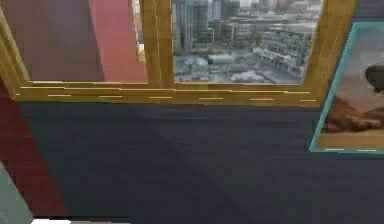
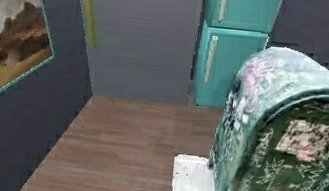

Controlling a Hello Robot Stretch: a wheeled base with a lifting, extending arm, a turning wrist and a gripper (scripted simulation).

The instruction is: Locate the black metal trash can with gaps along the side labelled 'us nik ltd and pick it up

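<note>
At arm side view's right: green patterned container, contents hidden | teal cabinet behind | gripper state: cannot tell

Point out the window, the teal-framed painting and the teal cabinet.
Window (image 1: 240, 40): forward view, on the right-hand glass pane.
Teal-framed painting (image 1: 362, 95): forward view, on its canvas.
Teal cabinet (image 2: 233, 70): arm side view, on its lower door.

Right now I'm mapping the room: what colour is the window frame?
The window frame is golden yellow, best seen in the forward view.
</note>
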